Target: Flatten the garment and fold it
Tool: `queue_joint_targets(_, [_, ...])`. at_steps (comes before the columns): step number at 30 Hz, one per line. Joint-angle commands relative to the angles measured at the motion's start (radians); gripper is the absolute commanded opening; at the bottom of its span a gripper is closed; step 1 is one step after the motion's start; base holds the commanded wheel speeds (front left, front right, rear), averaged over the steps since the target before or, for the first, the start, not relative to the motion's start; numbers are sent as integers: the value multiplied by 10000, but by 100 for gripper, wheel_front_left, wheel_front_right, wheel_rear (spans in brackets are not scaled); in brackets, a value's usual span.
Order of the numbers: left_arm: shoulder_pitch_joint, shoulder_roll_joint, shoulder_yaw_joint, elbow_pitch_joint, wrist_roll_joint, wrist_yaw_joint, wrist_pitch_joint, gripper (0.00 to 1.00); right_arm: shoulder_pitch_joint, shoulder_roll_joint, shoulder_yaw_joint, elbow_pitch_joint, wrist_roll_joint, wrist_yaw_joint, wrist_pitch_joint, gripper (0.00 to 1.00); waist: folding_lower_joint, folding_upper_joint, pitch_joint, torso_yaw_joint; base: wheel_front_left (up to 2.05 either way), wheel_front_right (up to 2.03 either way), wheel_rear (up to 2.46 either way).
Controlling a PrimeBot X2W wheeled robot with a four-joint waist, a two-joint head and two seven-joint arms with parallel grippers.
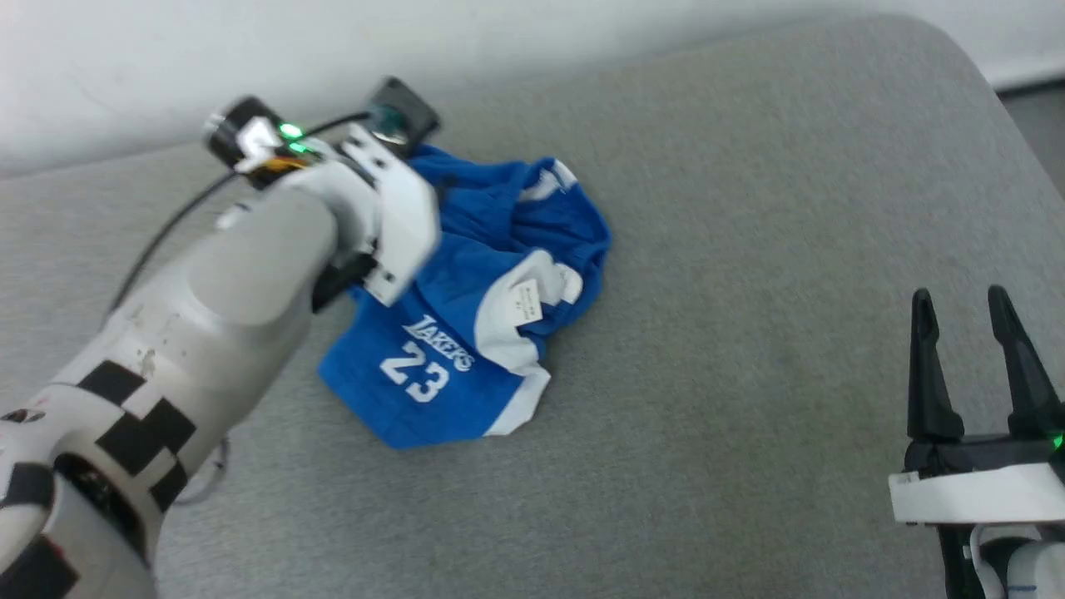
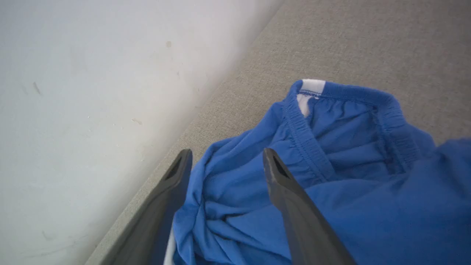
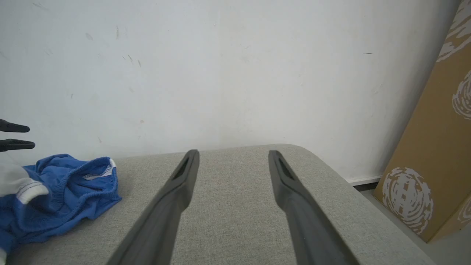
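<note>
The garment (image 1: 466, 274) is a crumpled royal-blue pair of shorts with white trim, a white "LAKERS 23" print facing up and a small white tag. My left arm reaches over its far left part, the wrist hiding the fingers in the head view. In the left wrist view my left gripper (image 2: 226, 156) is open, its fingers in the air above the garment (image 2: 349, 147). My right gripper (image 1: 958, 295) stands open and empty at the lower right, well apart from the garment (image 3: 66, 191). Its fingers (image 3: 184, 191) hover over bare cushion.
The garment lies on a grey fabric cushion (image 1: 749, 333) with a rounded far right corner. A white wall (image 1: 166, 66) runs close behind it. A brown cardboard box (image 3: 434, 147) with white swirl prints stands on the floor past the right edge.
</note>
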Motion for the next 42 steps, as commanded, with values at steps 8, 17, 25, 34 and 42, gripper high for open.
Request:
queue_joint_targets(8, [1152, 1958, -123, -5699, -984, -65, 4967, 100, 304, 19, 13, -34, -23, -21, -48, 100, 1, -1, -1062, 973, 0, 0, 0])
queue_joint_targets(17, [2553, 3030, -125, -8670, -1605, -66, 7595, 100, -27, 19, 113, -23, 130, -21, -48, 100, 1, -1, -445, 546, 0, 0, 0])
queue_joint_targets(25, [3229, 2488, -126, -8027, -400, -66, 7995, 100, -459, 19, 245, -30, 250, -21, -48, 100, 1, -1, 227, 203, 0, 0, 0])
queue_joint_targets(34, [3277, 2726, -126, -7950, -89, -67, 6833, 0, -302, 19, 94, 113, 209, -21, -48, 100, 1, -1, -97, 483, 0, 0, 0])
queue_joint_targets(42, [3389, 4564, 23, -8191, -1173, -54, 4670, 0, 142, 19, -52, 146, 161, -21, -48, 100, 1, -1, -900, 1009, 0, 0, 0])
